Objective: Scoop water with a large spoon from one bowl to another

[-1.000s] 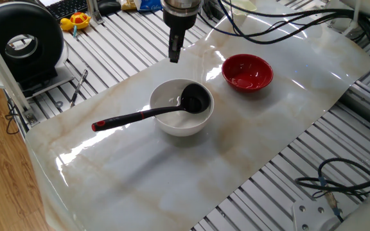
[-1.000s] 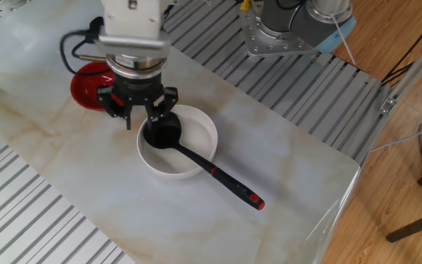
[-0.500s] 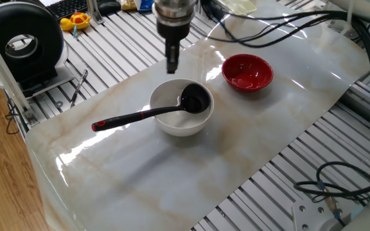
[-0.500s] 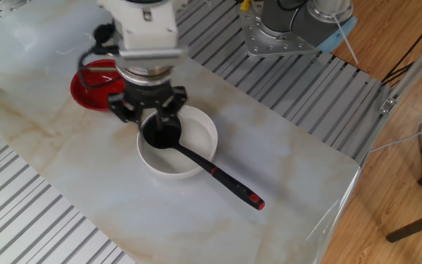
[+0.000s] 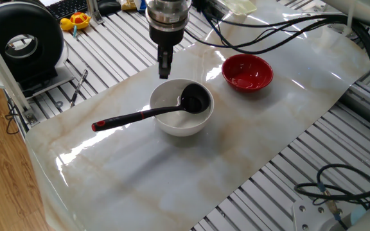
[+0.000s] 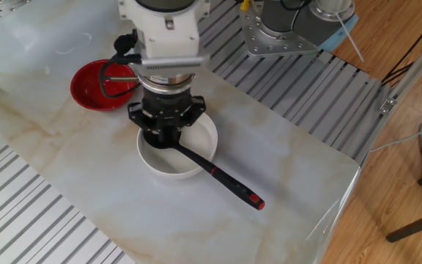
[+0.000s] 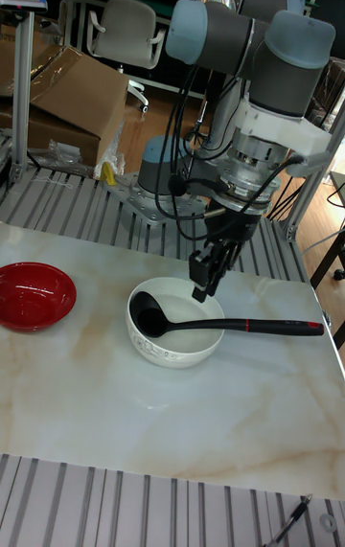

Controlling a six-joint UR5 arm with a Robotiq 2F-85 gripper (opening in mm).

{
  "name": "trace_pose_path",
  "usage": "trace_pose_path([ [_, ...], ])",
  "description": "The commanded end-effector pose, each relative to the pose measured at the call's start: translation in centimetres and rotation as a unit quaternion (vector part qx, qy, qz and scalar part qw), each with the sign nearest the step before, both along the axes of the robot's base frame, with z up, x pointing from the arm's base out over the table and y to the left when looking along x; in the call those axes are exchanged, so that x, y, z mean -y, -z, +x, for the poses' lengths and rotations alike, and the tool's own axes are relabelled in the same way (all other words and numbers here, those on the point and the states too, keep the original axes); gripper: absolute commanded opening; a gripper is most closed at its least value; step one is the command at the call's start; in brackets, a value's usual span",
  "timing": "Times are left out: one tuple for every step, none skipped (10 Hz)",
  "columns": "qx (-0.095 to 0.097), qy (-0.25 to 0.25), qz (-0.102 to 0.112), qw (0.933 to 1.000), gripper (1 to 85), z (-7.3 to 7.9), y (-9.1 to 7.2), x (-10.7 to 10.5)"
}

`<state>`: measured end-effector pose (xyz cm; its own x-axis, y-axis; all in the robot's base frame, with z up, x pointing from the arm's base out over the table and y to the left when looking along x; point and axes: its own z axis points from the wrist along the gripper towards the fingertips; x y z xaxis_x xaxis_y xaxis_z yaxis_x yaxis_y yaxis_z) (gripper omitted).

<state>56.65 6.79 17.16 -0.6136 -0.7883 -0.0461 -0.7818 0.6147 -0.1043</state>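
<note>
Marble tabletop [image 5: 140, 173]: ladle [image 5: 148, 114] in white bowl [image 5: 172, 125], empty hand [image 7: 205, 281] above, opening unclear.

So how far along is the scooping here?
Barely begun. Done: nothing visible yet. The large spoon lies ungrasped, scoop in the white bowl, handle out over its rim. In hand: the gripper hovers near that bowl, holding nothing. Left: grasp the handle, scoop, and carry water to the red bowl.

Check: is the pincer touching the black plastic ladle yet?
Apart. One fixed view shows the pincer above the white bowl's far rim, clear of the black plastic ladle.
</note>
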Motion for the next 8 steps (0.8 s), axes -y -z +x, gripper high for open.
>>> trace_pose_path([
  [-0.026, -0.047, 0.014, 0.9985, 49.0, -1.4, 0.1, -1.3],
  [-0.027, -0.054, 0.018, 0.998, 52.0, -1.1, 0.8, -2.6],
  [-0.02, -0.052, 0.017, 0.9983, 52.7, -0.6, 1.8, -4.2],
  [-0.004, -0.058, -0.011, 0.9982, 52.7, 0.5, 2.3, -4.4],
  [-0.005, -0.07, -0.02, 0.9973, 52.3, 1.0, 1.5, -3.5],
  [-0.019, -0.094, -0.011, 0.9954, 52.7, 0.3, 1.6, -4.1],
  [-0.028, -0.122, -0.006, 0.9921, 53.0, -0.2, 1.6, -4.4],
  [-0.031, -0.13, 0.007, 0.9909, 53.0, -0.5, 1.6, -5.1],
])
